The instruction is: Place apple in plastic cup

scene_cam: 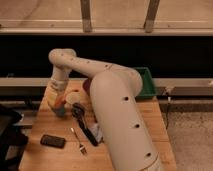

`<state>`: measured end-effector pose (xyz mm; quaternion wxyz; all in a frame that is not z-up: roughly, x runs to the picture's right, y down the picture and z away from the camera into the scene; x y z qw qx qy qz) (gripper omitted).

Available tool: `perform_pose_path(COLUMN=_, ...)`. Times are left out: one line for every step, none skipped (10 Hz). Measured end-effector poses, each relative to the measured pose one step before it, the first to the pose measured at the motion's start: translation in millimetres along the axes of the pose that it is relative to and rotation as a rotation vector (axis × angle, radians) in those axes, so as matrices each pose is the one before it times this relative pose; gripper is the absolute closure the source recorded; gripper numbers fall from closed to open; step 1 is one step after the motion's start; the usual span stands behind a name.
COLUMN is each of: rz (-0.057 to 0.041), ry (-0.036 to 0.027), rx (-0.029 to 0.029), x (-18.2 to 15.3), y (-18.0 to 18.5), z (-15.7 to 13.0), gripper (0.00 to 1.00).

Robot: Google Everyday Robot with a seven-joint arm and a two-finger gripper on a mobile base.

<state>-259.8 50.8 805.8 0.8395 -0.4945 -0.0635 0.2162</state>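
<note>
Starting at left edge: dark object (9, 131) beside table. Wooden table (150, 125) holds flat black device (53, 141) near front left. Behind it, gripper (59, 101) hangs low over table's left rear, directly above plastic cup (60, 111). Orange-yellow fingers sit at gripper tip, just over cup; fingers' state cannot tell. Right of cup: black-handled utensil (86, 126), fork (79, 142) in front. Thick beige arm (120, 115) fills centre. Green bin (148, 82) at rear right.
</note>
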Motion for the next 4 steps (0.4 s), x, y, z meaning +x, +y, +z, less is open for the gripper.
perform_pose_path(rz=-0.00088, ry=0.00105, rx=-0.00054, x=-0.22, y=0.38, z=0.59, gripper=0.3)
perform_pose_path(rz=-0.00204, ry=0.00046, rx=-0.00078, x=-1.04, y=1.02, z=0.6, gripper=0.3)
perform_pose_path(rz=0.00023, ry=0.00005, rx=0.00007, x=0.15, y=-0.13, z=0.0, gripper=0.3)
perform_pose_path(rz=0.00037, ry=-0.00044, rx=0.0002, x=0.13, y=-0.17, z=-0.3, gripper=0.3)
